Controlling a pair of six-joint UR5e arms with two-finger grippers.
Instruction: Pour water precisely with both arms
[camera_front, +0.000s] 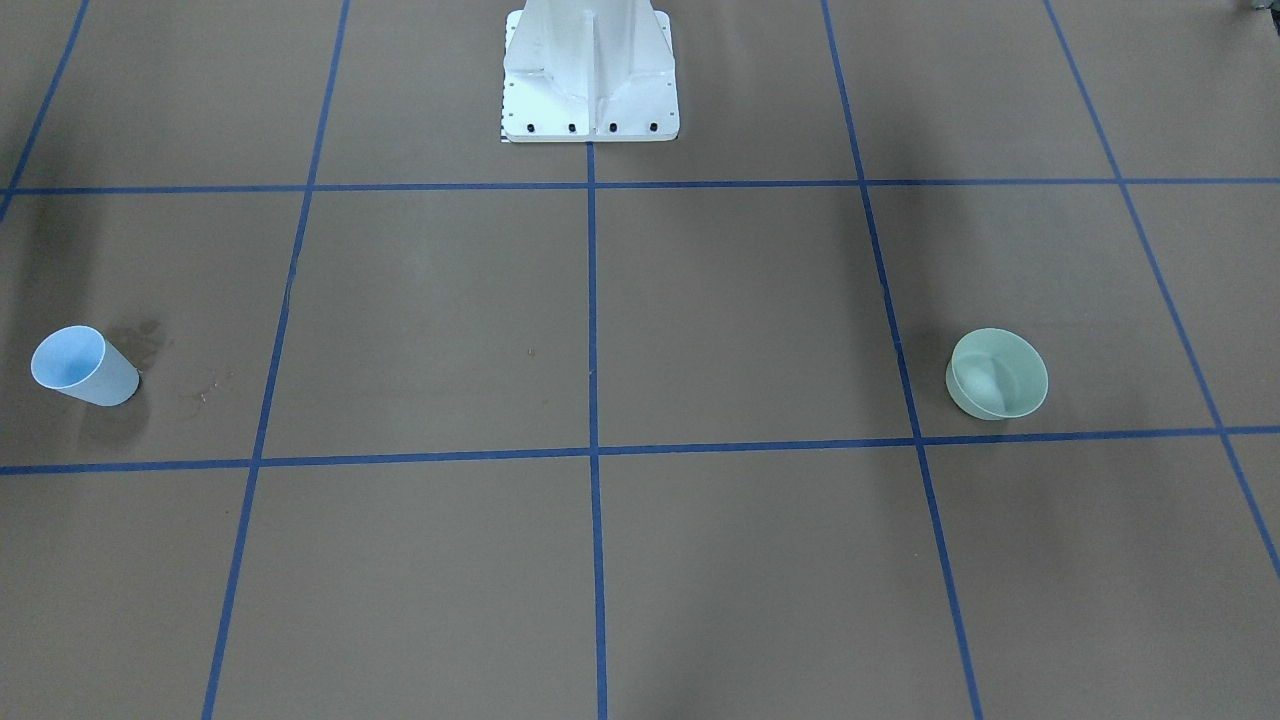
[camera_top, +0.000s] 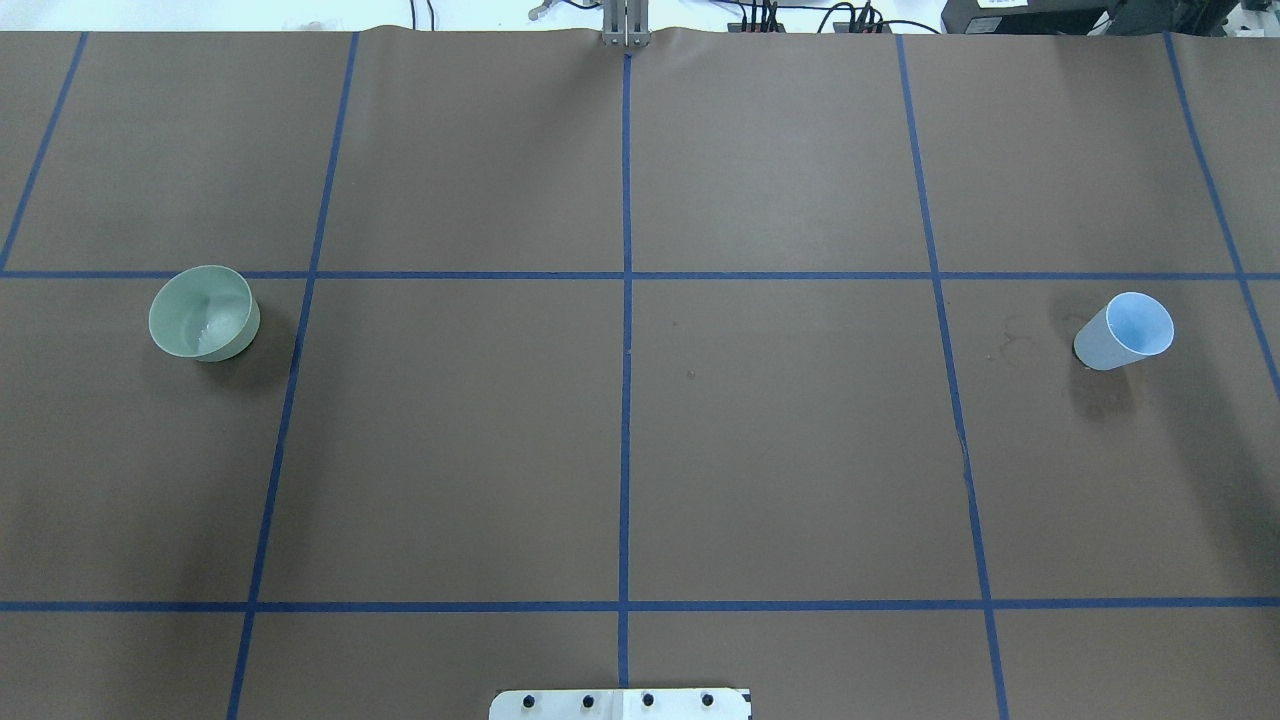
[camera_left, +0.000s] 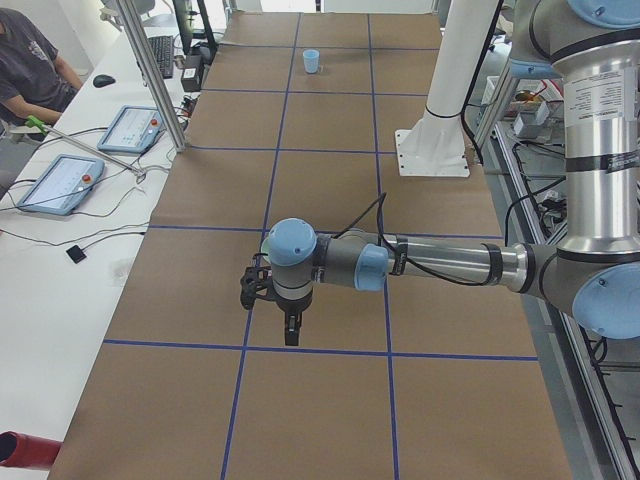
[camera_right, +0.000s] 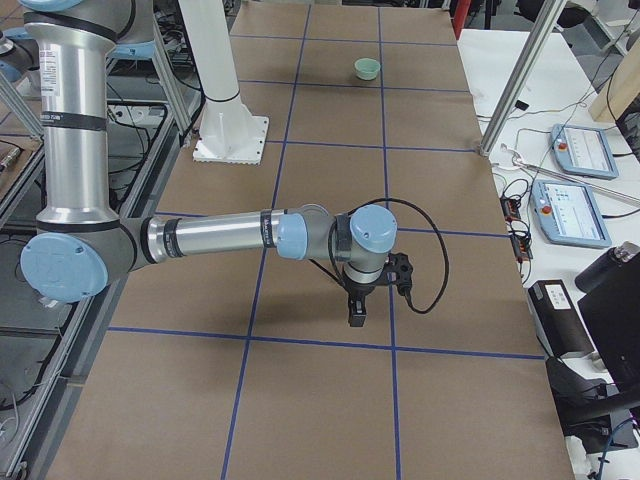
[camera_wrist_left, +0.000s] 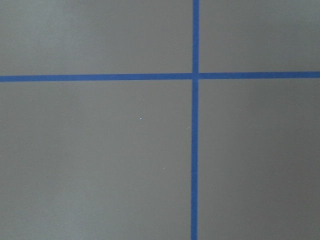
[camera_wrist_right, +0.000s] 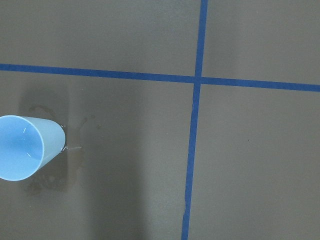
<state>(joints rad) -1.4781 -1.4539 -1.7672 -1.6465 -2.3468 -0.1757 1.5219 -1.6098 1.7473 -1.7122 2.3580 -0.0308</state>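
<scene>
Left gripper (camera_left: 291, 328) and right gripper (camera_right: 357, 310) both hang fingers-down well above the brown paper (camera_top: 780, 450), holding nothing; how far the jaws are open, cannot tell from the side views. Left arm (camera_left: 440, 265) and right arm (camera_right: 220, 238) each stretch out low and level over the table ends. Water (camera_wrist_right: 22, 131) shows only as faint glints inside the upright blue cup (camera_wrist_right: 25, 147), on the robot's right; damp stains (camera_wrist_right: 75, 160) lie beside it. Green bowl (camera_top: 203, 312) sits on the robot's left, well apart, with a wide stretch of paper and blue tape lines (camera_top: 625, 400) between. White pedestal (camera_front: 590, 75) stands at the robot-side edge.
</scene>
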